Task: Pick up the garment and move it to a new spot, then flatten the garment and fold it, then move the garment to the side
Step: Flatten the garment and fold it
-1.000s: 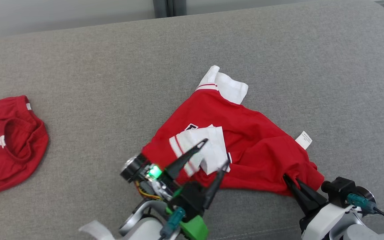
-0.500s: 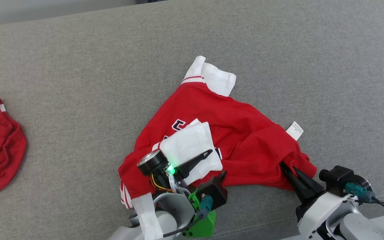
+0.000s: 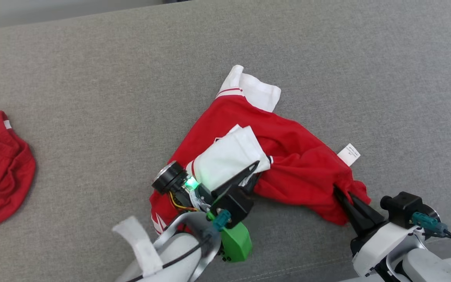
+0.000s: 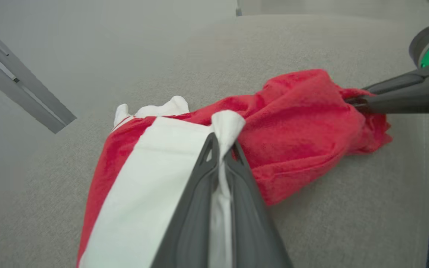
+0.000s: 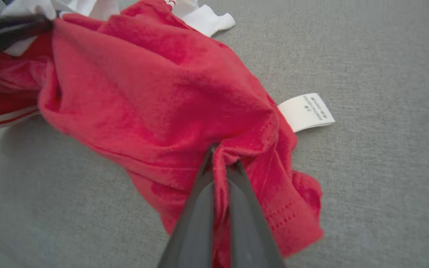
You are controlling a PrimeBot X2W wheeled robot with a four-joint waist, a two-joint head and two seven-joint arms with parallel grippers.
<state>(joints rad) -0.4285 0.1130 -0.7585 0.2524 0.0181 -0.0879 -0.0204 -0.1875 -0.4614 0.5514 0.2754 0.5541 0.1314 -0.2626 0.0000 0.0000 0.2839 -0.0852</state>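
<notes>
- Head view: the red-and-white jersey (image 3: 296, 164) lies crumpled near the front of the grey upholstered surface (image 3: 92, 78), neither flattened nor folded. The left gripper (image 3: 253, 172) is clamped on its white sleeve (image 3: 225, 156). The right gripper (image 3: 340, 194) pinches a red hem corner just beside the care label (image 3: 349, 154). A second red garment (image 3: 2, 168) sits well apart at the left edge.
- Left wrist view: white cloth is nipped between the closed fingers. With both grips made, I judge the pick-up is only starting. Moving, flattening, folding and setting aside all remain. Beyond the surface are a pale wall and a grey metal bar (image 4: 24, 89).
- Right wrist view: the fingers squeeze bunched red hem over plain woven grey fabric.
</notes>
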